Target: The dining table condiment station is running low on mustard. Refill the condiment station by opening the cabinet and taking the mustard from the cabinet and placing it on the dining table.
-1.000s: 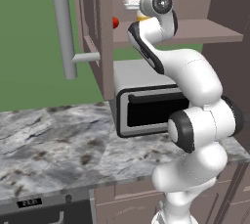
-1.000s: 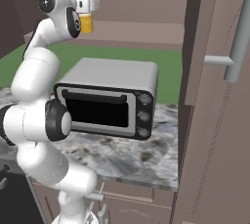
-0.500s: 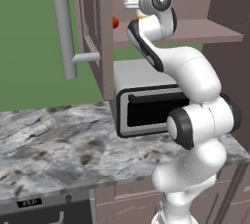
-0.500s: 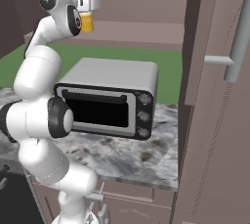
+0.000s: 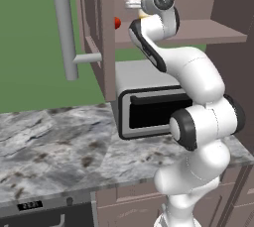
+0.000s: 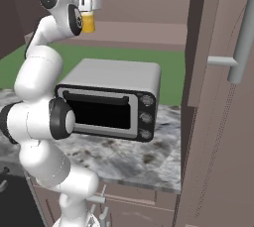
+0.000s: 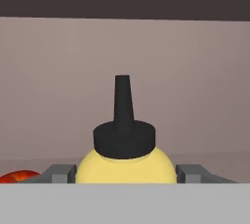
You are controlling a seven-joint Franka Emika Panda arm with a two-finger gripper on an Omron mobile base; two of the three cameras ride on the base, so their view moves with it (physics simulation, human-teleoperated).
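In the hand view we see our jaws standing one on each side of the mustard (image 7: 126,167), the two grey fingertips (image 7: 59,173) just beside its yellow shoulder at nine and three o'clock; whether they press on the bottle or stand a hair off it we cannot tell. The black nozzle points to twelve o'clock against the mauve back wall of the cabinet (image 7: 195,81), and a small red ball (image 7: 18,176) sits near the bottle at eight o'clock. From the right base view the gripper (image 6: 89,10) reaches into the open cabinet above its inner shelf (image 6: 144,32), with the yellow bottle showing just under the hand. In the left base view the red ball (image 5: 117,22) lies toward the back of the shelf, at nine o'clock from the hand, beside the open door with its long grey bar handle (image 5: 63,28). Below the shelf stands a silver toaster oven (image 6: 111,99) on the marble bench (image 5: 54,141).
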